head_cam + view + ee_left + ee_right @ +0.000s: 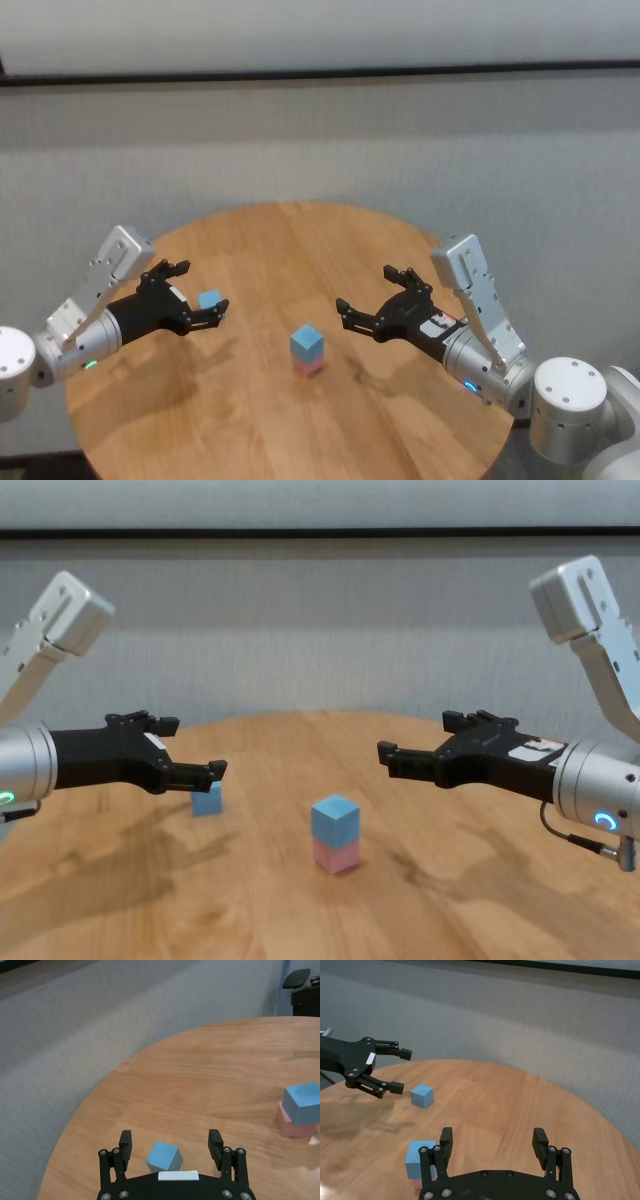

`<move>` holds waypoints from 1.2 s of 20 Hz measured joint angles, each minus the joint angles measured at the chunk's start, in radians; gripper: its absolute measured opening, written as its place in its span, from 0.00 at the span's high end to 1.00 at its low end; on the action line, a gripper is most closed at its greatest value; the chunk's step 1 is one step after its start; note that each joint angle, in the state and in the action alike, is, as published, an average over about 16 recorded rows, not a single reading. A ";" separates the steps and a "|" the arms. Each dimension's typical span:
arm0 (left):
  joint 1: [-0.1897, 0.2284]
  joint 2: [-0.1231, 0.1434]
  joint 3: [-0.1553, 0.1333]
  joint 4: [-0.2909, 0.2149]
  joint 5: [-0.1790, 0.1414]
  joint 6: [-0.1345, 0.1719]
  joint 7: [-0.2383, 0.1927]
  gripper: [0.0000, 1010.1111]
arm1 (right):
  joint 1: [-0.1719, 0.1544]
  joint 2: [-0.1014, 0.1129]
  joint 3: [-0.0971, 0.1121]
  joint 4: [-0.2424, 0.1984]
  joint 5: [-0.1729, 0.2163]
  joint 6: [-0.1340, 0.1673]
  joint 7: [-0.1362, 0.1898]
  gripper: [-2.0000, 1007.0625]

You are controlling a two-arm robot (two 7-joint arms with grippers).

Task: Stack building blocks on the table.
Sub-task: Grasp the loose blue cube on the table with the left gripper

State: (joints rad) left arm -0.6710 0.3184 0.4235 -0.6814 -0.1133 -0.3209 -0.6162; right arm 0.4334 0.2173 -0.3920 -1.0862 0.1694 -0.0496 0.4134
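On the round wooden table (300, 240) a light blue cube (307, 343) sits stacked on a pale pink cube (310, 367) near the middle; the stack also shows in the chest view (335, 833). A second light blue cube (209, 299) lies alone on the left, also seen in the left wrist view (164, 1156). My left gripper (197, 291) is open and empty, hovering just above and short of that lone cube. My right gripper (366, 296) is open and empty, held above the table to the right of the stack.
A grey wall runs behind the table (300, 630). A dark office chair (301, 980) stands beyond the table's far edge in the left wrist view. The table's rim curves close behind the lone cube.
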 joint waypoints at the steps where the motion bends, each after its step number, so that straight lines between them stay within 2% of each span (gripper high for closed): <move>1: -0.011 -0.007 0.000 0.024 0.001 -0.008 -0.003 0.01 | 0.000 0.000 0.000 0.000 0.000 0.000 0.000 0.00; 6: -0.058 -0.034 -0.001 0.132 0.008 -0.043 -0.017 0.01 | 0.001 0.000 0.001 0.001 0.001 -0.001 0.000 0.00; 11: -0.093 -0.056 -0.004 0.219 0.019 -0.074 -0.026 0.01 | 0.001 0.001 0.005 0.003 0.003 -0.002 -0.001 0.00; 20: -0.141 -0.089 -0.015 0.334 0.039 -0.121 -0.039 0.01 | 0.003 0.008 0.015 0.008 0.007 -0.002 -0.006 0.00; 24: -0.184 -0.110 -0.019 0.426 0.044 -0.164 -0.048 0.01 | 0.004 0.011 0.017 0.009 0.006 -0.001 -0.008 0.00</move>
State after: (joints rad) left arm -0.8548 0.2082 0.4046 -0.2554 -0.0689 -0.4851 -0.6638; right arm 0.4375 0.2286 -0.3746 -1.0768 0.1758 -0.0502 0.4050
